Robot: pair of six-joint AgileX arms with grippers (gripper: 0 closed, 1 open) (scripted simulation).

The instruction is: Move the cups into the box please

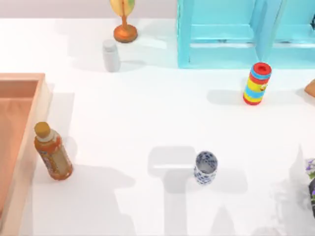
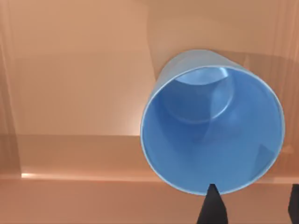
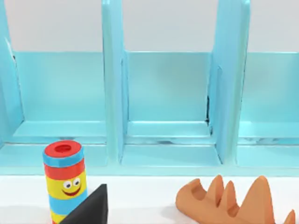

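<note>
The blue cup [image 2: 212,126] stands upright on the reddish-brown floor of the box [image 2: 70,84], mouth up. My left gripper [image 2: 253,210] hangs just above the cup's rim, open, its dark fingertips [image 2: 212,207] spread apart. In the top view the box [image 1: 42,98] lies at the table's left edge, cut off by the frame. The white cup with blue flowers [image 1: 205,167] stands upright on the white table, right of centre and toward the front. My right gripper [image 3: 88,210] is at the front right, facing the turquoise shelf.
An orange-brown bottle [image 1: 51,152] stands beside the box's right rim. A striped cylinder [image 1: 257,83] stands before the turquoise shelf [image 1: 231,34]. A white jar [image 1: 111,55] and an orange stand [image 1: 124,27] are at the back. An orange ridged object [image 3: 233,200] lies at the right edge.
</note>
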